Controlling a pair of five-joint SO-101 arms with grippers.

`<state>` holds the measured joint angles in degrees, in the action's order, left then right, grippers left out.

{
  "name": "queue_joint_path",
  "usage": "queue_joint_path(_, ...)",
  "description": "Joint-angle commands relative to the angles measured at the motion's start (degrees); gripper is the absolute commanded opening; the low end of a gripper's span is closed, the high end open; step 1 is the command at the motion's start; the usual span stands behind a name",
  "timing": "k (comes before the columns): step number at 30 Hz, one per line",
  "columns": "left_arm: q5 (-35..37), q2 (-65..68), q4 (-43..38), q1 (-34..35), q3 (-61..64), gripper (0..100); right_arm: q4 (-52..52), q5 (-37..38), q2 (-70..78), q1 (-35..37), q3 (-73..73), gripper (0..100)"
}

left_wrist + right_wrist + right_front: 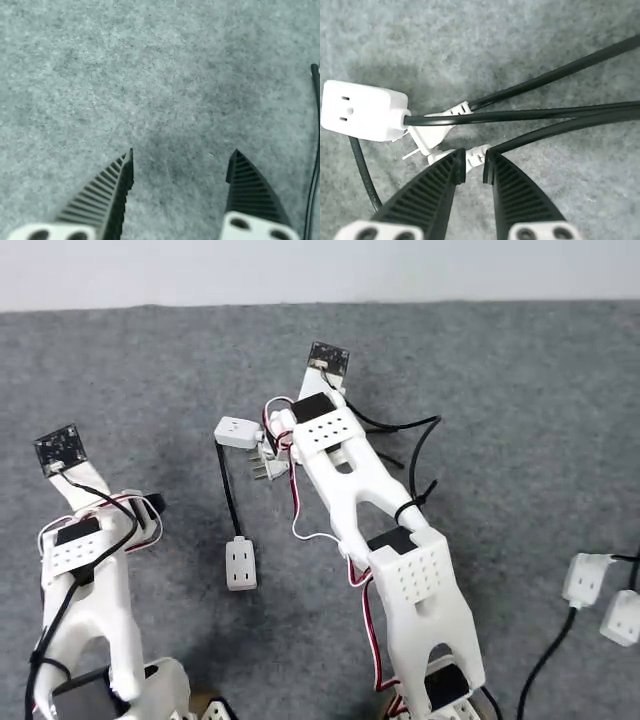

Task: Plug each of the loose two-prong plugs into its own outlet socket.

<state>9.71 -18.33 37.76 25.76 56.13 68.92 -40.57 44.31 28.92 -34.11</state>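
We see right gripper (474, 159) clenched on thin neck of plug (478, 153), not on its body. We judge plug may swivel or slip out under push. Second plug (434, 136) lies just beside it and black cords (555, 75) cross there, so lift may drag neighbour along. Socket (237, 432), upper centre-left of high view, lies loose on carpet (520, 390), slots up. Unbraced, it may skid or tip. Left gripper (181, 165) released over bare carpet at left of high view, well apart, so no bracing there.
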Motion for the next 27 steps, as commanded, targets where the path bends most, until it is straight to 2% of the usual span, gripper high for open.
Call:
queue_joint_path(1,-0.6,0.1,0.7,-0.1,-2.4,29,2.4,-1.5,-4.8,0.1,-4.4,7.4)
queue_joint_path(6,-0.6,0.1,0.8,-0.1,-2.4,29,2.9,-5.7,-4.4,0.6,-4.2,7.7)
queue_joint_path(13,-2.5,0.1,0.8,-0.2,-2.4,29,0.0,-5.7,1.1,0.1,-7.3,19.9)
queue_joint_path(19,-2.5,0.1,0.8,-0.2,-2.4,29,-0.1,-5.6,4.0,0.2,-8.9,19.5)
queue_joint_path(25,-2.5,0.1,0.8,-0.2,-2.4,29,-1.9,-5.5,4.5,0.1,-8.9,10.0)
queue_joint_path(27,-2.5,0.1,0.8,-0.2,-2.3,29,-2.9,-4.6,4.8,0.0,-8.8,9.5)
